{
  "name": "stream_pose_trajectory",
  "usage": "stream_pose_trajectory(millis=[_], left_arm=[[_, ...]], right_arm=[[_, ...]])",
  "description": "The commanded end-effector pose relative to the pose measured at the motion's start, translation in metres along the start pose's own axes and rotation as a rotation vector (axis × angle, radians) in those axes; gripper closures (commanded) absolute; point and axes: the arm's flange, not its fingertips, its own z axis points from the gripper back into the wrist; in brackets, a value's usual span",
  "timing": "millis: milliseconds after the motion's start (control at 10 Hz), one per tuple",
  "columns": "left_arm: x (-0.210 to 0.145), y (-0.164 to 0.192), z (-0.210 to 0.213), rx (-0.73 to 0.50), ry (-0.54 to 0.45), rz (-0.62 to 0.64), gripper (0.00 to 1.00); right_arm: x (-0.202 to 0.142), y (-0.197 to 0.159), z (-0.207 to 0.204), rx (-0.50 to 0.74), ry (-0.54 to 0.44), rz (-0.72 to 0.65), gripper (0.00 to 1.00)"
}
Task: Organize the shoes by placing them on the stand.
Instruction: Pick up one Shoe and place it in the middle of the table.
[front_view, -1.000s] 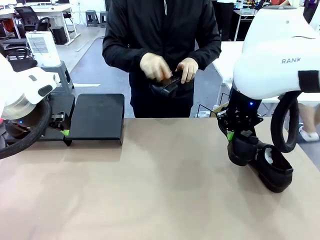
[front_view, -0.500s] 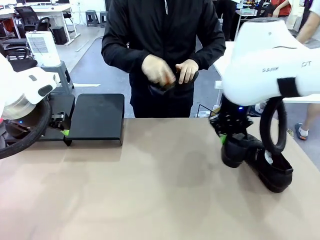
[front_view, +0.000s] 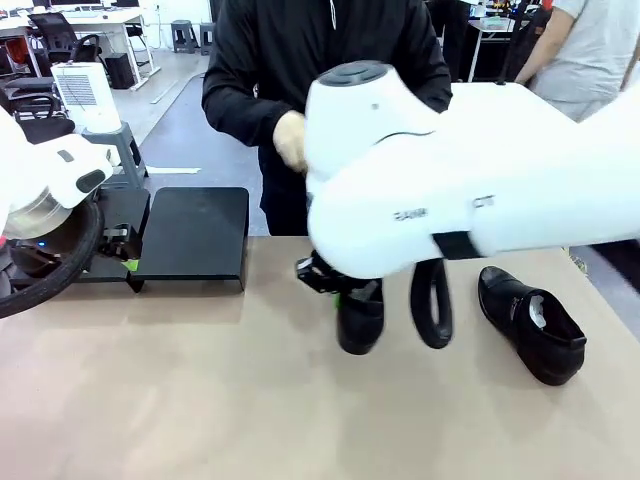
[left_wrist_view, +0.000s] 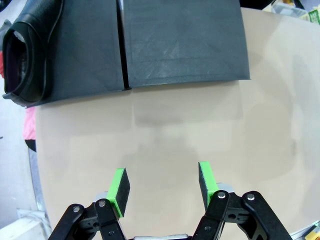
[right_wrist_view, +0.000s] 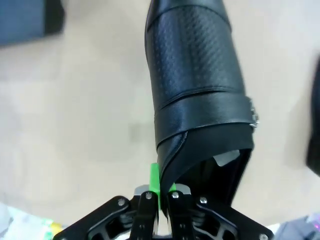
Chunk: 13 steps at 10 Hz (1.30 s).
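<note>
My right arm (front_view: 450, 190) reaches across the middle, right gripper (right_wrist_view: 160, 184) pinching a shoe (right_wrist_view: 195, 65); left gripper (left_wrist_view: 161, 176) hangs, jaws spread.

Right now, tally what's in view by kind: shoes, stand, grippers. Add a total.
Shoes: 3 (held shoe, pinched at its heel rim; loose shoe on the table; racked shoe on the stand)
Stand: 1 (stand, a seam across its top)
Grippers: 2 (left gripper open and empty; right gripper shut on the held shoe)
Total: 6

A bulky white right arm (front_view: 480, 200) barred the tan tabletop's (front_view: 200, 400) middle, a glossy black leather shoe (front_view: 530, 322) its right edge; the near-left corner stood free.
</note>
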Motion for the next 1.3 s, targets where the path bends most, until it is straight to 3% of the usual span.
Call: stream_pose_trajectory(millis=[0,400,800,1000,1200], left_arm=[[0.0,0.003,0.0,-0.008,-0.005,-0.005,0.28],[0.0,0.003,0.0,-0.008,-0.005,-0.005,0.28],[0.0,0.003,0.0,-0.008,-0.005,-0.005,0.28],[0.0,0.003,0.0,-0.008,-0.005,-0.005,0.28],[0.0,0.003,0.0,-0.008,-0.005,-0.005,0.28]], right_arm=[[0.023,0.023,-0.003,-0.02,-0.082,-0.009,1.0],[0.009,0.046,-0.026,-0.014,0.035,-0.034,1.0],[-0.04,0.04,-0.024,-0.054,0.123,-0.067,1.0],[-0.044,0.044,-0.044,-0.027,0.21,-0.034,1.0],[-0.048,0.049,-0.057,-0.004,0.234,-0.021,1.0]])
